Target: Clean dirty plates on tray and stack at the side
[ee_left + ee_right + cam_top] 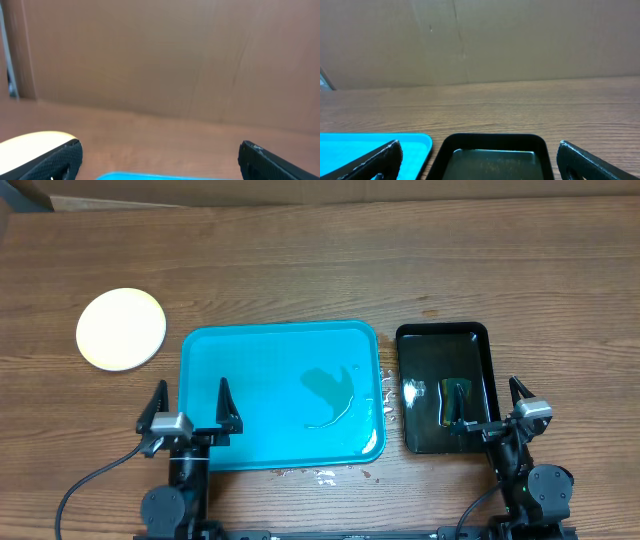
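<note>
**Plate relative to the hands.**
Pale plate (121, 328) rests on the surface (300, 260) left of the tray (280, 340), ahead-left of the nearer left hand (192, 385); it and the right hand (482, 386) both gape wide, empty.

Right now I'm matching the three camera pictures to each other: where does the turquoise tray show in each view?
Overhead: the turquoise tray lies in the middle, left of the black tray.
Left wrist: only a thin strip of the tray along the middle of the bottom edge.
Right wrist: the tray's corner at bottom left, beside the black tray.
Shared landmark: the wooden table, under it in all three.
</note>
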Controlling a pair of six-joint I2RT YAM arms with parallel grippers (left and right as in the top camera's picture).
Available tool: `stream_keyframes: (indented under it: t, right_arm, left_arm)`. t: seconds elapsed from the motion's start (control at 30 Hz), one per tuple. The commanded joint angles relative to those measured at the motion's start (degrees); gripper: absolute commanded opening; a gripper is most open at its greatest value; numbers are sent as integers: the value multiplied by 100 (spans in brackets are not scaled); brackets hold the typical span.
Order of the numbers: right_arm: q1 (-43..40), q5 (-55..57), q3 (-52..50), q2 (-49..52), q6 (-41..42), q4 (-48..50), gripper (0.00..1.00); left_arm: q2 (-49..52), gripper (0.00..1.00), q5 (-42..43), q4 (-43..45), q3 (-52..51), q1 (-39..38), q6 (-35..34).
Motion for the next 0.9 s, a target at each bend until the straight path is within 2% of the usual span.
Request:
stream_keyframes:
  t: [0.0, 0.17, 0.23, 0.33, 0.87]
  right_arm:
    - [-15, 76, -61, -57, 20, 17, 100]
    - [-15, 76, -61, -57, 20, 17, 100]
    - [-15, 76, -61, -57, 20, 17, 100]
    - [-15, 76, -61, -57, 20, 17, 100]
    - [-15, 76, -61, -57, 20, 17, 100]
  left_arm:
    - [-68, 100, -98, -507, -57, -33, -52]
    - [-68, 100, 37, -1547, -57, -33, 101]
    - [-68, 100, 348, -1510, -57, -33, 612]
    - [-68, 100, 389, -1504, -57, -33, 898]
    - [-66, 100, 306, -1305, -149, -33, 719]
